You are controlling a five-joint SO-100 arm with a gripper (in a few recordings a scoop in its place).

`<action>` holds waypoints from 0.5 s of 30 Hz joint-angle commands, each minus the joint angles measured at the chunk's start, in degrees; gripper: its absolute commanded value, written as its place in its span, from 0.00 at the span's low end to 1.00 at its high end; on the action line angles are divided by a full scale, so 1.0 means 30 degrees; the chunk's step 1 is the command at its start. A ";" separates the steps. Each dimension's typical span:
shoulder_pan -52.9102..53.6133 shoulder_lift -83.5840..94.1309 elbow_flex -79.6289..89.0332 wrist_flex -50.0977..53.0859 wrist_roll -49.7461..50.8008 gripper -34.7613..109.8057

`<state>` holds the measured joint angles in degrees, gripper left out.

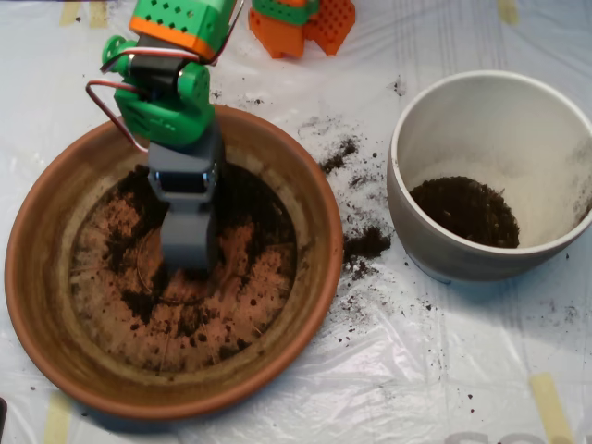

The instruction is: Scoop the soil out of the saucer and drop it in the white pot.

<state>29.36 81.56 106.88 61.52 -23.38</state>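
Over the left half of the table, the grey scoop points straight down into the saucer, its tip resting on or just above the soil spread thinly across the dish's flat bottom. Its two shells are still apart, with a wide gap between them, though whether any soil is caught inside is hidden by the scoop's own body. The green arm reaches in from the top edge, with an orange-trimmed segment and a looped red wire at its left side, and it covers the upper rim of the saucer.

The saucer's soil lies in dark patches and specks, thickest around and behind the scoop, with bare terracotta showing through toward the front and right.

To the right, well apart from the saucer, stands the white pot. A dark mound of soil sits in the bottom of it, toward the near side.

Between the two containers, spilled soil is scattered over the clear plastic sheet covering the table, with a clump just beside the pot's base. Orange blocks sit at the top edge, and yellow tape strips mark the sheet.
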 commanded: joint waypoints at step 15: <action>0.1318 0.5273 0.5742 -0.5332 -0.1406 0.37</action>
<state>31.90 94.57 123.13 47.72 -27.25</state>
